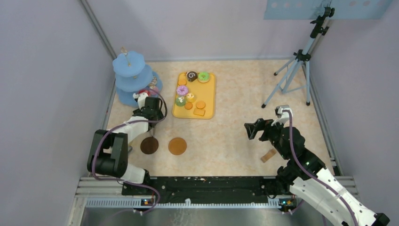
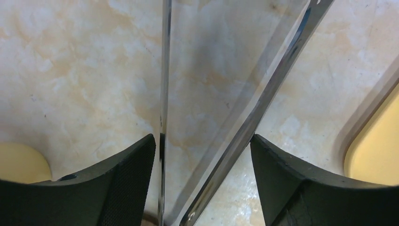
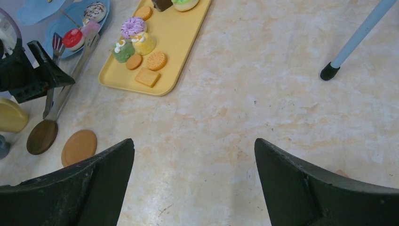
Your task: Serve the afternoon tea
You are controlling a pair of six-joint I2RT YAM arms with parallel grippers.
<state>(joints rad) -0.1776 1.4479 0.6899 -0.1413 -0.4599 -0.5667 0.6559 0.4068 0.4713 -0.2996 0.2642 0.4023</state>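
The yellow tray (image 1: 210,96) holds several toy doughnuts, cakes and orange biscuits (image 1: 201,104). A few treats, among them a red cake (image 3: 73,38), sit on the bottom tier of the blue stand (image 1: 131,77). Two brown coasters (image 1: 149,145) (image 1: 177,146) lie in front. My left gripper (image 1: 151,109) (image 2: 203,139) is between stand and tray, shut on the metal tongs (image 2: 266,94), whose two arms spread between my fingers. The yellow mug (image 3: 10,115) stands by the left arm; a grey mug edge (image 3: 3,146) shows beside it. My right gripper (image 1: 251,128) (image 3: 194,141) is open and empty above bare table.
A small wooden block (image 1: 268,156) lies near the right arm. A tripod (image 1: 296,70) stands at the back right, one foot (image 3: 329,71) showing in the right wrist view. Walls close in on both sides.
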